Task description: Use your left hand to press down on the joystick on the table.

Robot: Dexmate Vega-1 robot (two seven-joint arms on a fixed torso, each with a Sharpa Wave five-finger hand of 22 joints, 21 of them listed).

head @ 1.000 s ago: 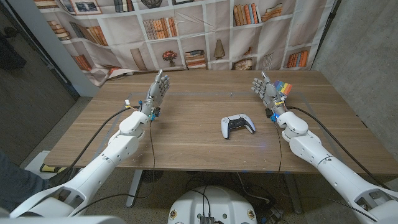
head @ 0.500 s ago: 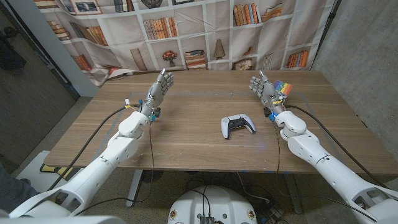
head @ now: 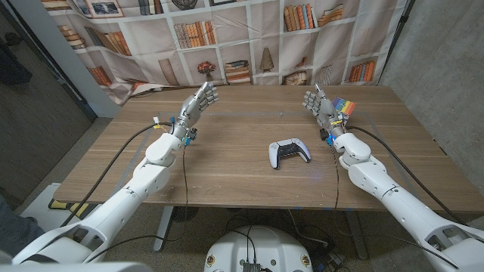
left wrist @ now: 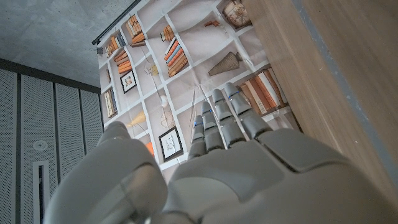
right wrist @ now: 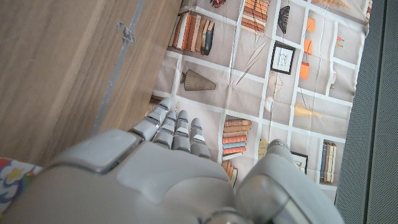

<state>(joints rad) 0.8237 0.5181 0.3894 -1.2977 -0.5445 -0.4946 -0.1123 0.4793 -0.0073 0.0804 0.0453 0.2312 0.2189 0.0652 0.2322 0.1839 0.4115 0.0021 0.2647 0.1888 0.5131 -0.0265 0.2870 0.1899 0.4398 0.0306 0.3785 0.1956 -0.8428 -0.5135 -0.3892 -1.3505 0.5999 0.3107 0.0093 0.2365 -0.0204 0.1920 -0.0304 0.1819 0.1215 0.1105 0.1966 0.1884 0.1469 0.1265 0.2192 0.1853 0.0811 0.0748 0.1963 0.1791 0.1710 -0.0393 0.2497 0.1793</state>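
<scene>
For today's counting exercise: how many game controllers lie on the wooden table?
1. The white game controller lies right of the table's middle, nearer the right hand than the left hand. None seems hidden.

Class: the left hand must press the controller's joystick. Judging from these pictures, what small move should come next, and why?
Probably swing the left hand toward the robot's right and nearer its body, over the controller. The hand is open and raised at the table's far left, well apart from the controller, which lies untouched nearer the right hand.
</scene>
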